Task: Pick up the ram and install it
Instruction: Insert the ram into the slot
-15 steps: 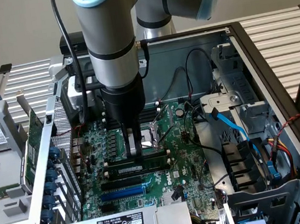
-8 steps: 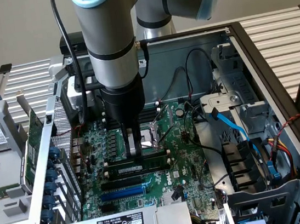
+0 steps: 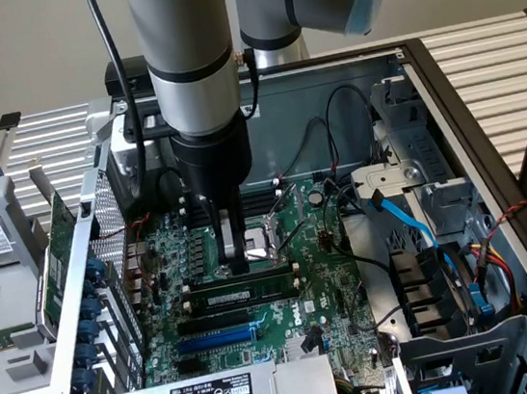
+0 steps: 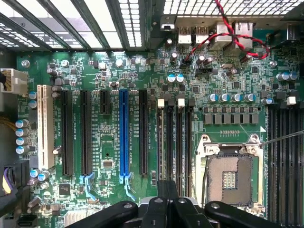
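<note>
The end effector (image 3: 237, 262), its fingers closed together and grasping nothing, is hovering above the ram (image 3: 242, 279), which is sitting in a memory slot on the motherboard (image 3: 323, 277) beside the CPU socket (image 3: 267, 235).

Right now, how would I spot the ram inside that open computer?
Find the green motherboard in the open case. Right by the gripper lies the ram, a long thin stick. It alone carries a white label; the neighbouring blue slot is bare.
</note>
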You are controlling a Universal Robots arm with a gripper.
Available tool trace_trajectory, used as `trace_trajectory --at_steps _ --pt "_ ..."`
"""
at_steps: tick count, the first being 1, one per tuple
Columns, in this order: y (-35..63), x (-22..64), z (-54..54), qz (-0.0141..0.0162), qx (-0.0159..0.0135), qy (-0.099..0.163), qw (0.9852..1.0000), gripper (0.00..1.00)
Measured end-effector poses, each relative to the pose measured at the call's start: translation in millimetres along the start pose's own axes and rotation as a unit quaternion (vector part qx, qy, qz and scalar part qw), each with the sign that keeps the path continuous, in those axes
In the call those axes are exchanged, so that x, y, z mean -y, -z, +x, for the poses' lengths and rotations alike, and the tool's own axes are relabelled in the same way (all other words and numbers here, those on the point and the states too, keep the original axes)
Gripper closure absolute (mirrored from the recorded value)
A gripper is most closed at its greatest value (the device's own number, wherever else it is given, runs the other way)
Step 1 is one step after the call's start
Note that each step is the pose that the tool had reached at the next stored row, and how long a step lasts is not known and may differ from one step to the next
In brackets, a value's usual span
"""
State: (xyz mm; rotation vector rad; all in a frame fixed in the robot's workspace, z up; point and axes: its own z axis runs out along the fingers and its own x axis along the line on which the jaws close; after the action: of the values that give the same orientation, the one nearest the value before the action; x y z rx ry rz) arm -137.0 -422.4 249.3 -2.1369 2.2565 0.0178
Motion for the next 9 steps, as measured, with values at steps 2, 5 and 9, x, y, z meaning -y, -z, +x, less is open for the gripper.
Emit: trace_trajectory --at_steps 2,5,9 --pt "4.1 0.1 0.0 -0.0001 0.0000 0.000 1.0000 0.90" --pt "5.9 0.0 0.0 -0.0001 0.0005 0.000 1.0000 0.90" --pt "6.1 -0.1 0.0 -0.0002 0.0014 0.000 1.0000 0.90"
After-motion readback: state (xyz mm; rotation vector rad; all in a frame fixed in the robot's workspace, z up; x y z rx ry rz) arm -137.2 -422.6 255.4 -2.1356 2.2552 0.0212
